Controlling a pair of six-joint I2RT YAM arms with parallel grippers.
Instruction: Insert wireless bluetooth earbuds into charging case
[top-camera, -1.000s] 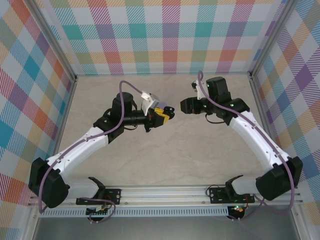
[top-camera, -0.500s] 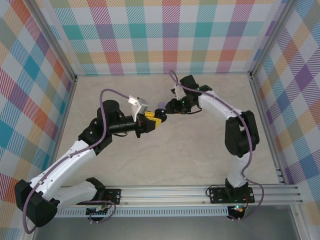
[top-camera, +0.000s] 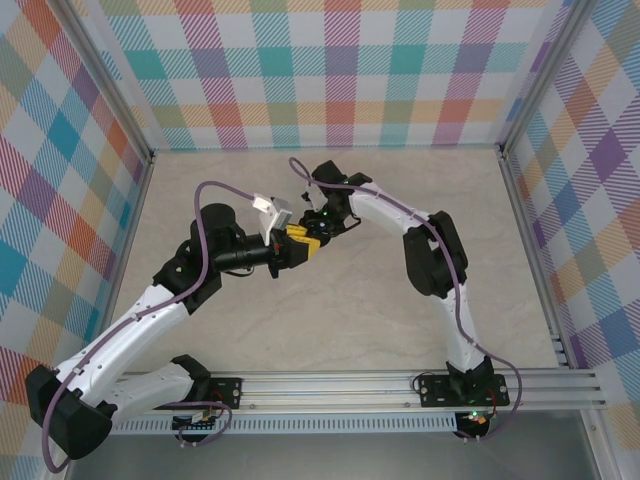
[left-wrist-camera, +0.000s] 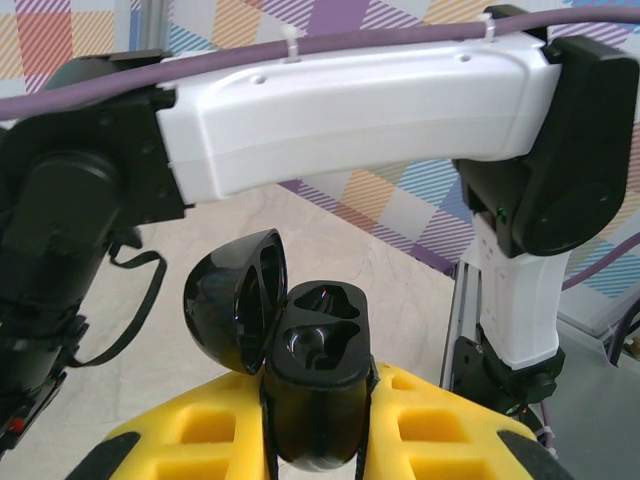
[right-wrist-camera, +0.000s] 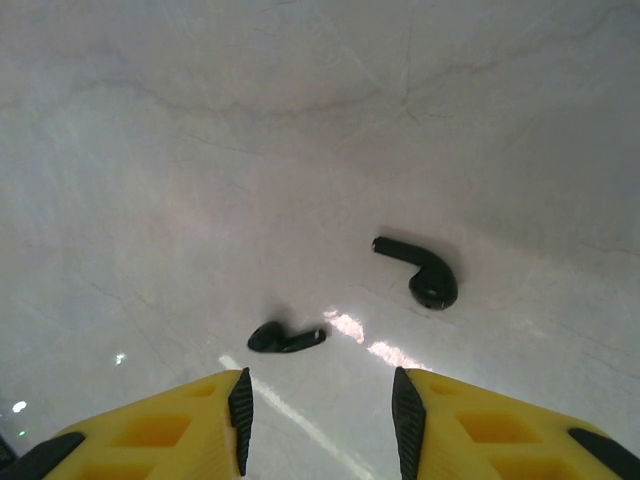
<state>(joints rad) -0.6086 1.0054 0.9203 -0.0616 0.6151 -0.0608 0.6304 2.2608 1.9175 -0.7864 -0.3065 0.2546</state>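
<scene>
Earbuds, two black stemmed ones, lay on the desk (right-wrist-camera: 150, 150) just ahead of the right gripper (right-wrist-camera: 318, 405). One earbud (right-wrist-camera: 418, 270) lay toward the right, its stem pointing left. The other (right-wrist-camera: 285, 338) lay nearer the fingertips, and the two were apart. The right gripper's yellow fingers (right-wrist-camera: 480, 420) stood moderately apart above the surface, with nothing between their black pads.

The desk was pale and marbled, with faint veins and a few bright glints. Walls (top-camera: 340, 60) of pastel plaid closed it on the left, far and right sides, with metal posts at the corners. A metal rail (top-camera: 340, 385) ran along the near edge, where the arm bases were bolted.

From above, both grippers met in the far half of the desk, about midway between its left and right edges. The left gripper (left-wrist-camera: 318, 430) was clamped on a black charging case (left-wrist-camera: 318, 380), held off the desk. Its lid (left-wrist-camera: 235, 310) was swung open to the left. Its two moulded wells showed bare glossy black.
</scene>
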